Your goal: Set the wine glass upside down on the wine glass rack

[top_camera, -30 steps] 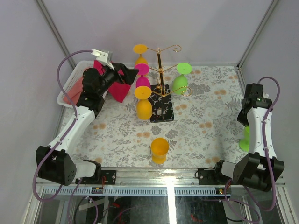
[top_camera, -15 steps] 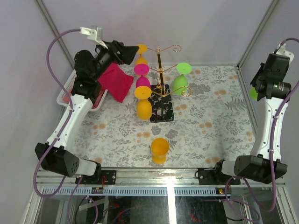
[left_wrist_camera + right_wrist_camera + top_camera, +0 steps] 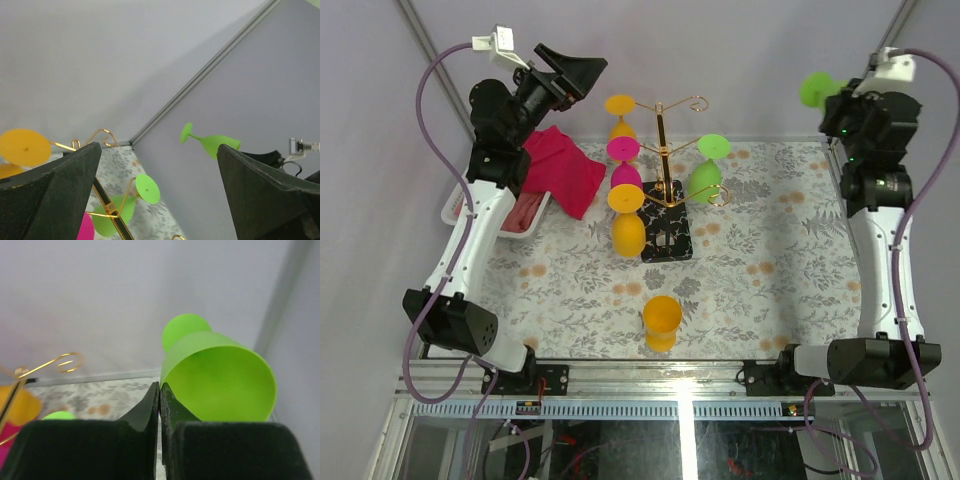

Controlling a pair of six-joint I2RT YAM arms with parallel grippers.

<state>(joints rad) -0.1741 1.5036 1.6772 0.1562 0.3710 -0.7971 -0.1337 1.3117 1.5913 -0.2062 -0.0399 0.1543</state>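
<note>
The right gripper [image 3: 836,97] sits high at the far right corner in the top view. It is clamped on the green wine glass [image 3: 813,89], which is in the air well clear of the table [image 3: 770,290]. The glass lies roughly level, with its foot pointing left toward the wine glass rack [image 3: 662,160]. The rack stands well apart from it at the middle back of the table, on its black base [image 3: 667,240]. Orange, pink and green glasses hang from the rack's arms. The left gripper [image 3: 582,68] hovers high at the far left with its fingers spread and nothing between them. It is above a pink cloth [image 3: 565,172] and a white basket [image 3: 460,205]. An orange cup-like glass [image 3: 662,322] stands alone near the front edge.

In the left wrist view, the left gripper's two dark fingers [image 3: 55,195] stand wide apart, framing the wall. The green wine glass [image 3: 212,143] shows sideways between them in the distance, foot to the left and bowl to the right. Below are a gold curl of the rack [image 3: 102,135], an orange foot disc [image 3: 24,147] and a hanging green glass [image 3: 125,210].

In the right wrist view, the right gripper [image 3: 160,392] has its jaws pressed almost together. The glass's open bowl [image 3: 220,380] faces the camera just to their right. The jaws seem to pinch the bowl's wall, though the contact itself is hidden. A gold curl of the rack [image 3: 68,361] shows at the left.
</note>
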